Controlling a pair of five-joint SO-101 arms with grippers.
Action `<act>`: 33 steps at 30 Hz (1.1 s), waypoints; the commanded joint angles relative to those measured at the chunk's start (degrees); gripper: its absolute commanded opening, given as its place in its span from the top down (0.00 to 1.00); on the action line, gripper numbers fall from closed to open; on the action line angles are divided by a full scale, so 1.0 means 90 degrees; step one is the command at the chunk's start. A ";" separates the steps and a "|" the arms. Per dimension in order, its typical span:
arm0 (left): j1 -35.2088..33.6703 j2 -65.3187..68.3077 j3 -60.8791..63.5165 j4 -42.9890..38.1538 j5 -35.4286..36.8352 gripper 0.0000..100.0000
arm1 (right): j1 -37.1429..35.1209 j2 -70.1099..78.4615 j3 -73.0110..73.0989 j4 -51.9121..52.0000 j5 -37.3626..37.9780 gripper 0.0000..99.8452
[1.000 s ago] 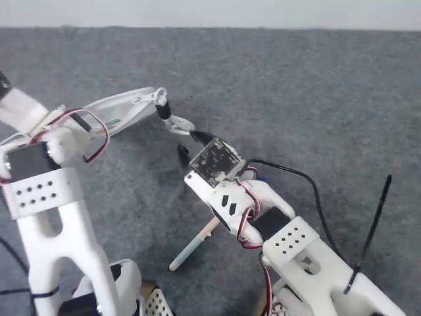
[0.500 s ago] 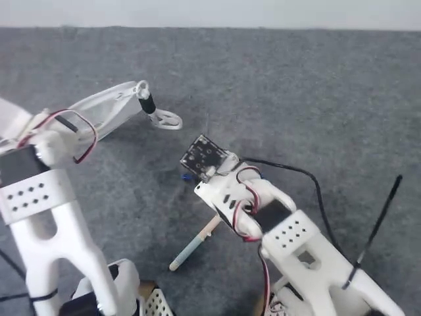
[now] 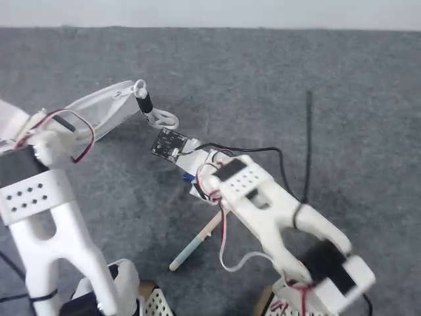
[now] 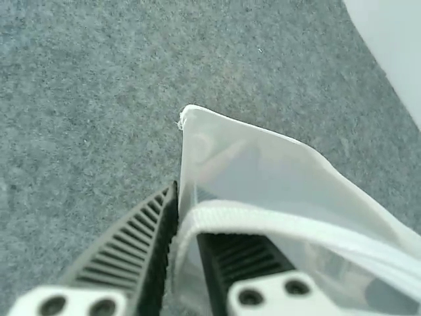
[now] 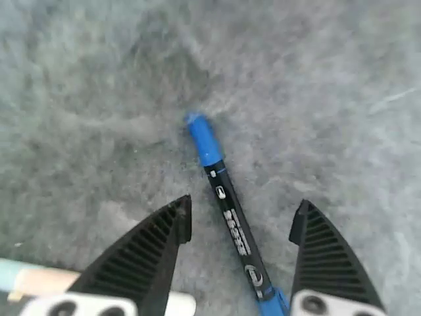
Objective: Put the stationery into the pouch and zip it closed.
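Observation:
A white translucent pouch (image 3: 104,108) hangs above the table, its zip pull and ring (image 3: 160,118) at the end nearest the other arm. My left gripper (image 4: 179,192) is shut on the pouch (image 4: 263,171) at its zip edge. A blue pen with a black barrel (image 5: 227,210) lies on the grey carpet, between the fingers of my open right gripper (image 5: 243,205), which hangs just above it. In the high view the pen's blue tip (image 3: 189,178) peeks out beneath the right arm's wrist (image 3: 197,161). A light-blue and tan pencil (image 3: 195,242) lies nearer the arm bases.
Grey carpet (image 3: 316,79) covers the table, with a white wall at the back. A black cable (image 3: 263,153) runs from the right arm's wrist. A thin black rod (image 3: 308,145) stands at the right. The left arm's white base (image 3: 46,217) fills the near left.
The right arm left the zip pull and swung down over the blue pen. The left arm drew the pouch slightly back and left.

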State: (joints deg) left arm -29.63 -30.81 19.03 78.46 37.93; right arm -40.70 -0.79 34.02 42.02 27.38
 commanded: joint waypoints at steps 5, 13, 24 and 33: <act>-0.0049 -0.0059 -0.0210 -0.0186 0.0078 0.99 | 0.0093 0.1001 -0.1055 0.0063 0.0234 0.76; -0.0049 -0.0059 -0.0210 -0.0186 0.0078 0.99 | 0.0327 0.1665 -0.1514 0.0063 0.0654 0.88; -0.0049 -0.0059 -0.0200 -0.0186 0.0078 0.99 | 0.0484 0.1206 -0.1387 0.0063 0.0664 0.99; -0.0029 -0.0059 -0.0200 -0.0186 0.0078 0.99 | 0.0571 -0.0552 -0.0508 -0.0005 0.0606 0.99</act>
State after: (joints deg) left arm -29.63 -30.81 19.03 78.46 37.93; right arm -36.31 2.46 28.66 42.29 32.57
